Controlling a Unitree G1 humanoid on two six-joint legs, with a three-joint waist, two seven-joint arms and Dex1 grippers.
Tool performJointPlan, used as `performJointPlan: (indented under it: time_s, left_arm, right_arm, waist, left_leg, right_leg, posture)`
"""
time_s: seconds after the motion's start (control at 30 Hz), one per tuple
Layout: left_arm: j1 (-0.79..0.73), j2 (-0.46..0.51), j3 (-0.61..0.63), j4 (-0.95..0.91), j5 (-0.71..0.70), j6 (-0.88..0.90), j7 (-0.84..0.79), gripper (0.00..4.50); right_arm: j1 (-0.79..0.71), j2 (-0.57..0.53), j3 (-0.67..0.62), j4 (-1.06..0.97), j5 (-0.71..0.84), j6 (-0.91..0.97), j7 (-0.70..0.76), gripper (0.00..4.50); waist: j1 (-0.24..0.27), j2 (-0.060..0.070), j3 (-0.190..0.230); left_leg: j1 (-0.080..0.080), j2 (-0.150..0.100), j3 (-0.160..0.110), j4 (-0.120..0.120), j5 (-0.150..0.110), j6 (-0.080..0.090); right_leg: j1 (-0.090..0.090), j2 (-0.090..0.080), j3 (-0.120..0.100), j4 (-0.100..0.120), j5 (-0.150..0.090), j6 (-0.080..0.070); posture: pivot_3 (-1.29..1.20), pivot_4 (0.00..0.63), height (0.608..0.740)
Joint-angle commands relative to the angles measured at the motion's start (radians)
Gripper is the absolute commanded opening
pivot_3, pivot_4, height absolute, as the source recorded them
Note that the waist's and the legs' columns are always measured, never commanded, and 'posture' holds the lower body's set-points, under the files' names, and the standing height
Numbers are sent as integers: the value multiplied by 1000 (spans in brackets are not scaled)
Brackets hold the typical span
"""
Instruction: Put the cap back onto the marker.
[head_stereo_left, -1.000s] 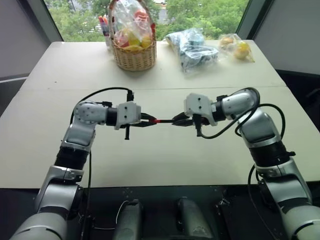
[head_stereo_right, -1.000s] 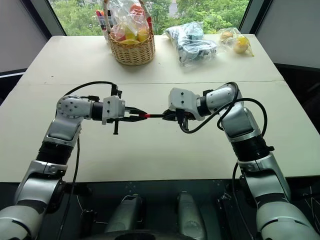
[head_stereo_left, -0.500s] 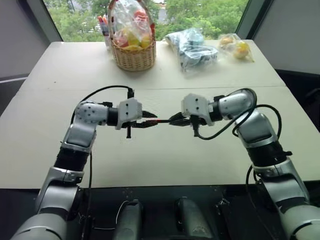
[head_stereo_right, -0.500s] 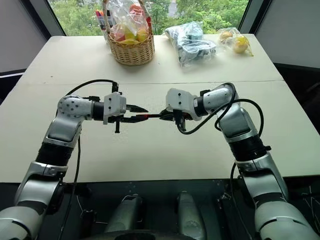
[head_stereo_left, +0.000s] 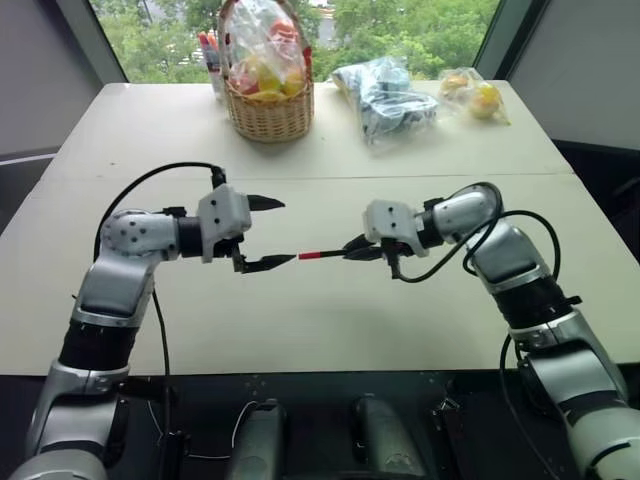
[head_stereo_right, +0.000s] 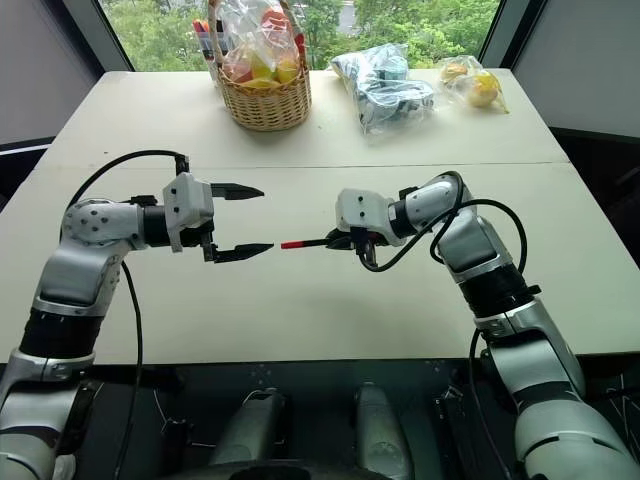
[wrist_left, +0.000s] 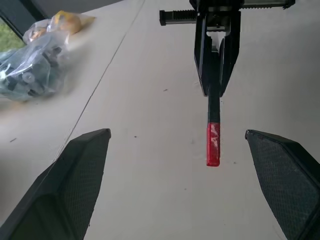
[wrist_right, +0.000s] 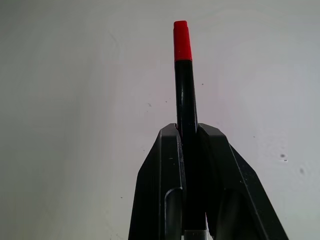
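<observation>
Marker level, cap toward left gripper

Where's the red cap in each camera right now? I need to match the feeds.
Left eye: cap mid-picture, on the marker end, between the grippers.
Right eye: cap left of centre.
Left wrist: cap right of centre, pointing at the camera.
Right wrist: cap near the top.
Shared landmark: right gripper clamping the marker.

Left gripper spread wide; right gripper clamped, both pointing inward
</observation>
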Motion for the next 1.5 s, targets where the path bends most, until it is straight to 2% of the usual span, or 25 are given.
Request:
performJointPlan:
  time_s: [0.03, 0.1, 0.27, 0.5, 0.7, 0.8, 1.0, 1.33, 1.5]
  left_arm:
    - [9, 0, 60, -63, -58, 76, 75, 4472]
    - [28, -3, 68, -78, -69, 106, 112, 4472]
    - [71, -32, 77, -94, -92, 150, 201, 4472]
    - [58, -81, 43, -82, -110, 163, 248, 4472]
    - [-10, -127, 3, -25, -114, 177, 266, 4472]
    - [-40, -150, -18, 1, -121, 175, 259, 4472]
    - [-78, -185, -38, 36, -134, 191, 253, 4472]
    - [-111, -202, -51, 71, -130, 157, 236, 4472]
    - [-107, -189, -72, 52, -159, 175, 167, 4472]
  right_arm:
    - [-6, -18, -55, -14, 28, -7, -41, 0]
    - [14, -24, -91, -42, 43, 12, -82, 0]
    - [83, -12, -217, -161, 34, 180, -319, 0]
    - [269, -32, -367, -413, -19, 557, -595, 0]
    - [443, -59, -507, -457, -58, 642, -765, 0]
    - [475, -53, -580, -428, -34, 652, -808, 0]
    - [502, -69, -640, -324, 11, 598, -824, 0]
    - [446, -82, -617, -172, 47, 527, -846, 0]
    - [418, -71, -631, -103, 85, 544, -848, 0]
  waist:
    - [-1, 0, 0]
    - [0, 0, 0]
    - [3, 0, 0]
    - [6, 0, 0]
    - [6, -1, 0]
    - [1, 0, -1]
    - [-1, 0, -1]
    - [1, 0, -1]
    - [1, 0, -1]
  left_leg:
    - [0, 0, 0, 0, 0, 0]
    - [0, 0, 0, 0, 0, 0]
    - [0, 0, 0, 0, 0, 0]
    - [0, 0, 0, 0, 0, 0]
    - [0, -1, 0, 0, 0, 0]
    - [0, -1, 1, 0, 0, 0]
    - [0, 0, 2, 0, 0, 0]
    - [0, 0, 2, 0, 0, 0]
    - [0, 0, 2, 0, 0, 0]
  right_leg:
    - [0, 0, 0, 0, 0, 0]
    - [0, 0, 0, 0, 0, 0]
    - [0, 0, 0, 0, 0, 0]
    - [0, -1, 0, 0, 0, 0]
    - [0, 0, 0, 0, 0, 0]
    - [0, 0, 1, 0, 0, 0]
    - [0, 1, 2, 0, 0, 0]
    - [0, 1, 2, 0, 0, 0]
    - [0, 1, 2, 0, 0, 0]
  posture:
    - [0, 150, 740]
    - [0, 150, 740]
    - [0, 150, 740]
    - [0, 150, 740]
    - [0, 150, 740]
    - [0, 150, 740]
    - [0, 150, 740]
    - [0, 150, 740]
    - [0, 150, 740]
